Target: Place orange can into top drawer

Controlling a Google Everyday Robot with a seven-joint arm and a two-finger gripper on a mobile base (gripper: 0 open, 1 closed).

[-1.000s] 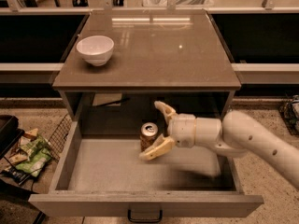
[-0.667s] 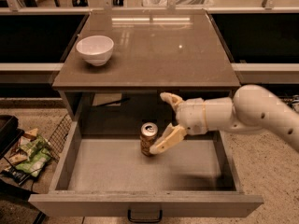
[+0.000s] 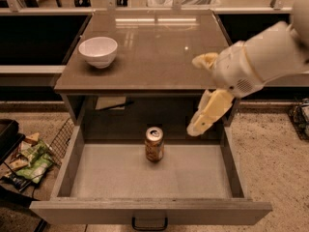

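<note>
Camera view: orange can [image 3: 154, 145] stands in the top drawer [image 3: 193, 170], with the hand [image 3: 196, 95] clear of it.
I see the hand spread wide and empty, hanging by the table [image 3: 159, 57] edge above the drawer's right side, up and to the camera's right of the can and apart from it. The can sits upright, long axis vertical, on the drawer floor near the middle, toward the back. I judge the placing done; the next move calls for pulling away without sweeping across the can.
</note>
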